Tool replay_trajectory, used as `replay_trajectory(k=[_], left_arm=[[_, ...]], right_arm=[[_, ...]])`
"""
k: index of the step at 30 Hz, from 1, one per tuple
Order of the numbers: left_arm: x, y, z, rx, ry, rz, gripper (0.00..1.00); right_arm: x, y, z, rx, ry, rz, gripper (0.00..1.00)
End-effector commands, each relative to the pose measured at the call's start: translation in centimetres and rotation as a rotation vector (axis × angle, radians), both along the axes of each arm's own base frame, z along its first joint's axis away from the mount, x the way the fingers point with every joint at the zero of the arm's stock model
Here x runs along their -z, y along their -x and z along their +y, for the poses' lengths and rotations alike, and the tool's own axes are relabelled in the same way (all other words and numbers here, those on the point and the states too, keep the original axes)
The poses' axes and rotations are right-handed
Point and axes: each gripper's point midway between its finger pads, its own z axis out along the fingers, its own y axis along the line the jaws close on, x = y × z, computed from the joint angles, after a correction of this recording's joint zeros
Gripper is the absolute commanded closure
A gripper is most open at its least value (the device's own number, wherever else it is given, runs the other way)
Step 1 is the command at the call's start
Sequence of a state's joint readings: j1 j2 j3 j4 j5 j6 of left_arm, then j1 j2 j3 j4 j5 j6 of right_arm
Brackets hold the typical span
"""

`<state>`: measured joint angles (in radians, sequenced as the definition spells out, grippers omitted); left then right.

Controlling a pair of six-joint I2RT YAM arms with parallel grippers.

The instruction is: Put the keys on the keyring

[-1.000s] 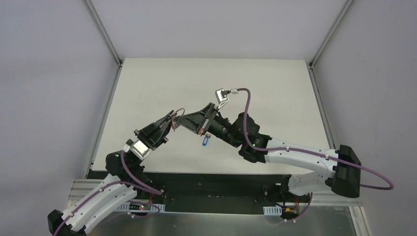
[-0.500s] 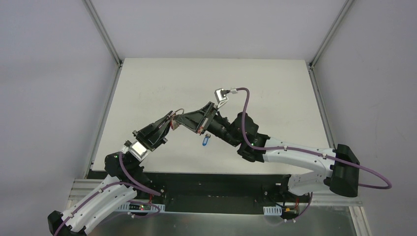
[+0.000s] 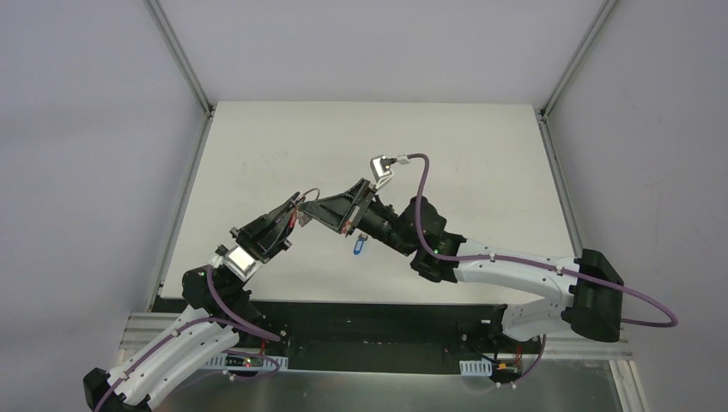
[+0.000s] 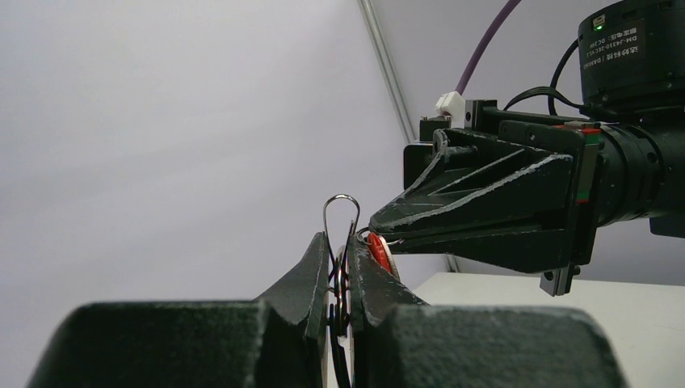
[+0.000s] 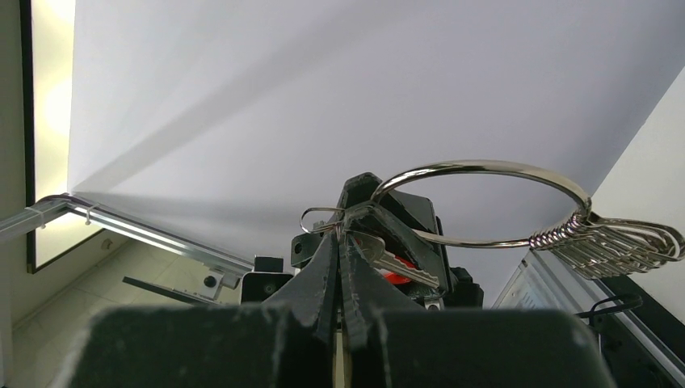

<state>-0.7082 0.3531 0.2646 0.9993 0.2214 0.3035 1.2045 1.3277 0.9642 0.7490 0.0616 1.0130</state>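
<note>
My left gripper [image 3: 294,216] is shut on the keyring [image 5: 485,202], pinching its wire clasp [image 4: 341,217] between the fingers. The thin silver ring arcs up to the right in the right wrist view, with its fan of silver wire clips. My right gripper [image 3: 314,207] is shut tip to tip against the left one. It pinches at the red key [image 5: 397,267], whose red head [image 4: 377,252] sits beside the left fingertip. The exact grip point is hidden. The blue key [image 3: 359,246] lies on the table under the right arm.
The white table [image 3: 257,154] has raised metal rails on its left [image 3: 180,197] and right [image 3: 558,189] edges. Grey walls close it in. The right arm's purple cable [image 3: 425,184] loops above its wrist.
Both grippers have shifted slightly left together, still joined at the ring. The blue key has not moved.
</note>
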Motion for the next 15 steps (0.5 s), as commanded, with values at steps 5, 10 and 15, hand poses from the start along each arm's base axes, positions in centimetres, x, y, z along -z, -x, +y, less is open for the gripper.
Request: replay_trajectory(k=[5, 10, 15], left_arm=[[-1.53, 1.30, 0.32, 0.028, 0.039, -0.066, 1.00], [-1.39, 1.43, 0.08, 0.040, 0.029, -0.069, 1.00], [-1.19, 1.61, -0.47, 0.065, 0.009, -0.070, 1.00]], right_arm=[[-2.73, -0.22, -0.03, -0.003, -0.084, -0.020, 1.00], [-3.07, -0.28, -0.05, -0.002, -0.085, -0.020, 1.00], [-3.42, -0.36, -0.30, 0.000, -0.078, -0.027, 1.00]])
